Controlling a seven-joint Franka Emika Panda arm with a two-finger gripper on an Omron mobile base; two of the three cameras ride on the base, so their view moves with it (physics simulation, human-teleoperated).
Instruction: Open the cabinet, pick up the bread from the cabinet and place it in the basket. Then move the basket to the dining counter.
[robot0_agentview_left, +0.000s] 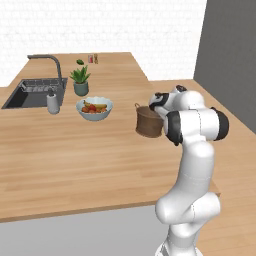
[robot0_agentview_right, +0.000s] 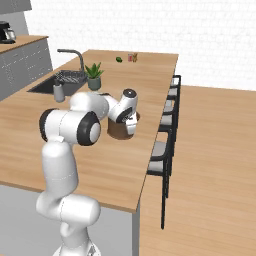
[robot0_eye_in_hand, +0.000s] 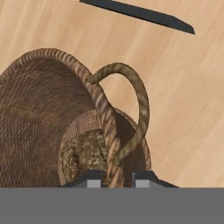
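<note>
The dark brown woven basket (robot0_agentview_left: 146, 125) (robot0_agentview_right: 117, 131) stands upright on the dining counter (robot0_agentview_left: 75, 155) (robot0_agentview_right: 30, 135) near its right edge. My gripper (robot0_agentview_left: 157, 113) (robot0_agentview_right: 131, 125) (robot0_eye_in_hand: 116, 181) points down at the basket's rim, beside one loop handle (robot0_eye_in_hand: 139, 103). In the hand view the rim runs between my two fingertips (robot0_eye_in_hand: 94, 180), which sit close on either side of it; whether they touch it I cannot tell. The bread (robot0_eye_in_hand: 85, 153), speckled brown, lies at the bottom of the basket (robot0_eye_in_hand: 39, 118). The cabinet is at the upper left of the right base view.
A white fruit bowl (robot0_agentview_left: 94, 109) sits left of the basket, with a potted plant (robot0_agentview_left: 80, 81), a small bottle (robot0_agentview_left: 52, 103), the sink (robot0_agentview_left: 30, 95) and its tap (robot0_agentview_left: 50, 62) beyond. Dark stools (robot0_agentview_right: 167, 130) line the counter's right edge. A grey wall (robot0_agentview_left: 230, 55) rises at right.
</note>
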